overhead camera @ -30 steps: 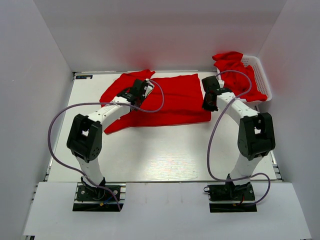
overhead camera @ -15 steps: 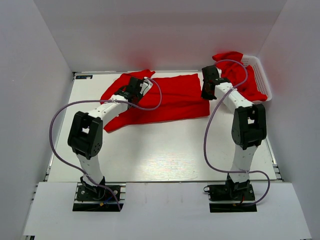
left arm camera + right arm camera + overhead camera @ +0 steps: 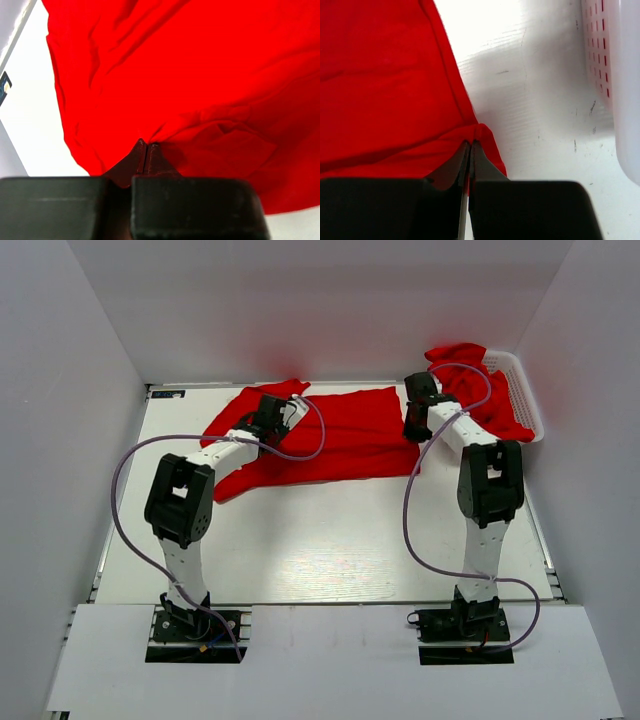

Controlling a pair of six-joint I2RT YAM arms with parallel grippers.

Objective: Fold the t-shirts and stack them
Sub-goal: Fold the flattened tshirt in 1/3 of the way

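Observation:
A bright red t-shirt [image 3: 340, 435] lies spread across the back of the table, rumpled at its left side. My left gripper [image 3: 278, 412] is shut on a pinch of the shirt's cloth [image 3: 210, 115] near its left part. My right gripper [image 3: 412, 428] is shut on the shirt's right edge [image 3: 479, 131], at the corner next to bare table. More red t-shirts [image 3: 480, 390] lie heaped in and over the white basket at the back right.
The white lattice basket [image 3: 525, 390] stands against the right wall; its wall shows in the right wrist view [image 3: 615, 75]. White enclosure walls close in the back and both sides. Purple cables loop from both arms over the table [image 3: 320, 540].
Both grippers moved toward the back of the table, dragging the shirt's near edge with them. The right arm straightened up; the shirt's right corner shifted back and left.

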